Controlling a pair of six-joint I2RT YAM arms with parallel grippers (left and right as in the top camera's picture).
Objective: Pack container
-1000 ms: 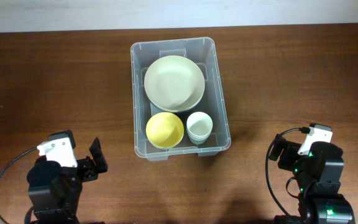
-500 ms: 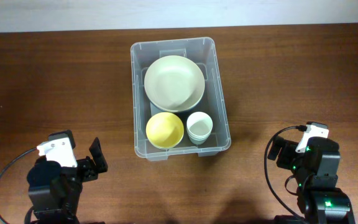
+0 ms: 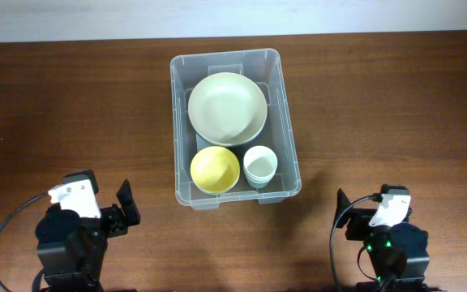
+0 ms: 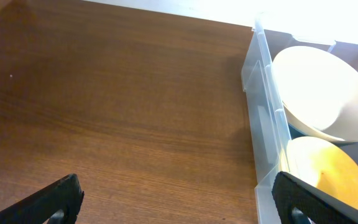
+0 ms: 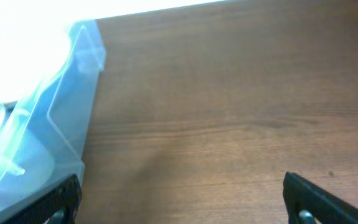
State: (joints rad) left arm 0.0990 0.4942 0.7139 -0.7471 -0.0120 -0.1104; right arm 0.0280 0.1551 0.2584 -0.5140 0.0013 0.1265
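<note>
Clear plastic container [image 3: 174, 122] is shown on the wooden table [image 3: 396, 97], towards 12 o'clock, with a pale bowl [image 3: 227, 108], a yellow bowl [image 3: 214, 169] and a white cup [image 3: 259, 165] inside. The left gripper [image 4: 179, 199] at 7 o'clock and the right gripper [image 5: 188, 199] at 5 o'clock are spread wide, nothing being held

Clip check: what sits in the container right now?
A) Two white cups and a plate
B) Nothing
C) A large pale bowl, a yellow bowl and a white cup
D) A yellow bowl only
C: the overhead view shows the pale bowl, the yellow bowl and the white cup all inside the container.
</note>
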